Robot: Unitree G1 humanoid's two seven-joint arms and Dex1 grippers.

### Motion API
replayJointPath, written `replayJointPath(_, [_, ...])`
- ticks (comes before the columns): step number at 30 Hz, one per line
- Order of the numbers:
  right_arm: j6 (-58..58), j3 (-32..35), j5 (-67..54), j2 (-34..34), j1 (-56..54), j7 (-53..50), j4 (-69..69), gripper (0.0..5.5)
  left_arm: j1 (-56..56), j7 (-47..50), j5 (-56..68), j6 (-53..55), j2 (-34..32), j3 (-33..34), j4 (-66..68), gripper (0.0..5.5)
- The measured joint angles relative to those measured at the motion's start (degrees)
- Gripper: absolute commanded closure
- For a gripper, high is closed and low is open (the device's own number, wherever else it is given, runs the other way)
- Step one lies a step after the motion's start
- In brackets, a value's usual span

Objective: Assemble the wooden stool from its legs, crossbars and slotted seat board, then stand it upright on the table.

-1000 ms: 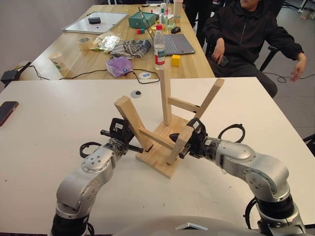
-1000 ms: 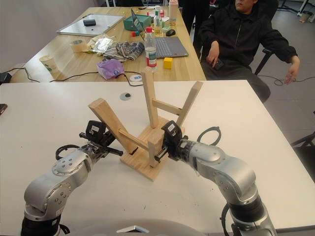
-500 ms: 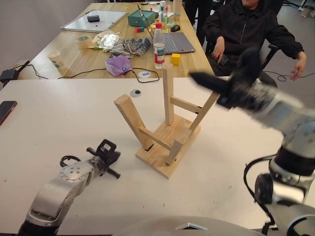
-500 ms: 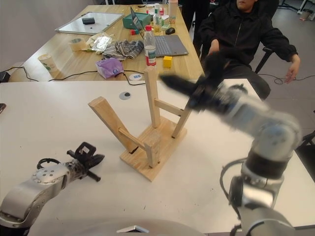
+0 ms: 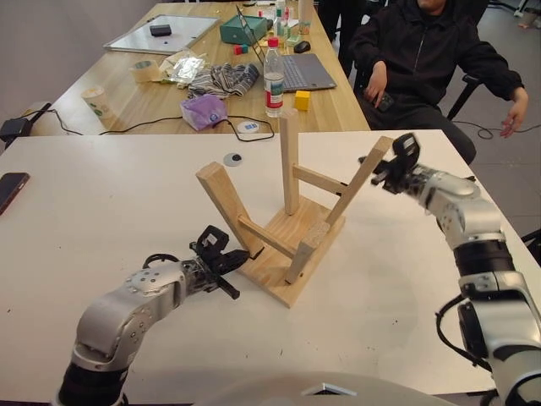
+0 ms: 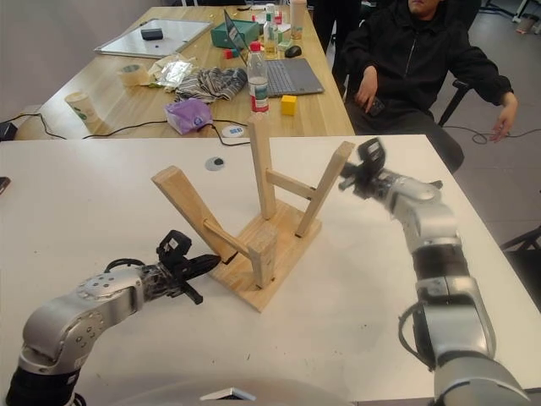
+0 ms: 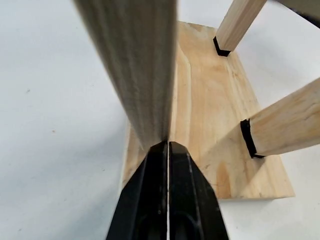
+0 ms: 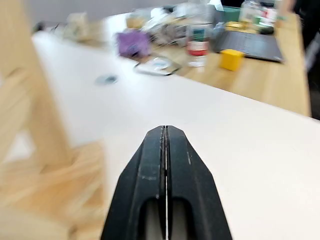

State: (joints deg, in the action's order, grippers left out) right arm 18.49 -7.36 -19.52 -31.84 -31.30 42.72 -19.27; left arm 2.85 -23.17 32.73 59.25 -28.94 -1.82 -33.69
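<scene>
The stool (image 5: pixel 283 237) lies upside down near the middle of the white table (image 5: pixel 101 220). Its seat board (image 5: pixel 275 264) is flat on the table and four legs point up, all somewhat tilted. One crossbar (image 5: pixel 317 179) joins the tall back leg (image 5: pixel 288 165) and the right leg (image 5: pixel 359 182). A second crossbar (image 5: pixel 266 237) joins the left leg (image 5: pixel 230 210) and the short front leg (image 5: pixel 306 249). The left gripper (image 5: pixel 238 259) is low over the table at the left corner of the board, with its fingers pressed together and holding nothing. In the left wrist view its tips are just at the lower part of the left leg, but I cannot tell if they touch it. The right gripper (image 5: pixel 372 165) is up in the air just beside the top end of the right leg. Its fingers (image 8: pixel 155 150) are also pressed together and empty. Behind stands a wooden table (image 5: pixel 169 101) with a bottle (image 5: pixel 273 80) and a laptop (image 5: pixel 300 72).
</scene>
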Motion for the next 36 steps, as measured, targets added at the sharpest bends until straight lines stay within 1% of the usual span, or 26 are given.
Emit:
replayJointPath(1, [-0.03,-2.04,0.14,0.11,2.72,2.3,3.27,5.5,-0.75,0.13,-0.02,0.01,0.51,-0.53,0.8,5.47])
replayJointPath(3, [0.39,-4.0,-0.18,-0.29,6.24,6.3,9.29,5.5,-1.9,0.26,-0.73,-0.18,0.64,-1.25,2.77,5.47])
replayJointPath(6, [3.2,-4.99,-1.18,-2.84,9.57,12.15,18.98,5.5,-3.84,0.5,-3.76,-2.36,0.46,-2.19,7.02,5.47])
replayJointPath(10, [13.07,-3.31,-5.61,-9.32,12.31,16.01,31.11,5.5,-5.73,-3.1,-6.2,-5.47,-0.99,-3.08,12.64,5.47])
replayJointPath(12, [15.29,-2.55,-5.82,-9.7,13.31,16.18,33.43,5.5,-6.21,-4.71,-6.5,-6.52,-1.52,-3.74,13.55,5.47])
replayJointPath(14, [16.2,-2.68,-5.58,-9.82,14.24,16.13,34.87,5.5,-5.73,-8.27,-6.85,-8.91,-3.53,-4.45,13.53,5.47])
replayJointPath(16, [17.02,-2.79,-5.19,-9.69,14.11,16.12,33.67,5.17,-3.09,-12.58,-6.01,-11.69,-6.04,-2.82,12.51,5.5])
replayJointPath(19, [17.68,-2.06,-5.11,-9.76,12.82,16.57,30.54,4.78,-1.07,-16.96,-5.2,-14.78,-10.03,1.98,13.01,5.16])
replayJointPath(20, [18.18,-2.06,-5.12,-10.01,12.8,17.44,30.31,4.56,-1.22,-18.05,-5.21,-15.86,-11.25,3.06,13.99,4.96])
replayJointPath(24, [19.36,-2.28,-5.47,-13.89,12.6,22.95,28.85,3.99,-2.01,-24.22,-4.63,-21.73,-13.43,6.07,16.75,4.46])
replayJointPath(26, [18.04,-2.24,-4.61,-13.6,10.03,23.36,23.54,3.68,-2.69,-25.76,-4.57,-23.46,-13.6,6.82,18.47,4.19])
replayJointPath(27, [17.51,-2.25,-4.39,-13.27,8.34,23.42,21.36,3.52,-3.27,-25.81,-4.61,-23.98,-13.26,6.78,19.76,4.17])
replayJointPath(29, [15.74,-2.31,-3.07,-10.61,5.0,23.11,16.3,3.52,-4.79,-25.74,-5.55,-26.37,-11.74,6.05,22.37,4.17])
replayJointPath(30, [14.68,-2.85,-2.86,-7.77,2.7,23.16,12.46,3.52,-5.97,-25.7,-6.48,-28.19,-10.43,4.79,23.69,4.17])
replayJointPath(32, [13.55,-3.97,-2.43,-4.19,-0.02,23.46,6.84,3.52,-7.14,-25.73,-7.42,-29.6,-8.81,3.47,25.64,4.17])
replayJointPath(36, [13.45,-4.79,-2.4,0.26,-3.8,26.14,-2.57,3.52,-8.87,-26.32,-8.66,-31.63,-7.61,2.02,29.31,4.17])
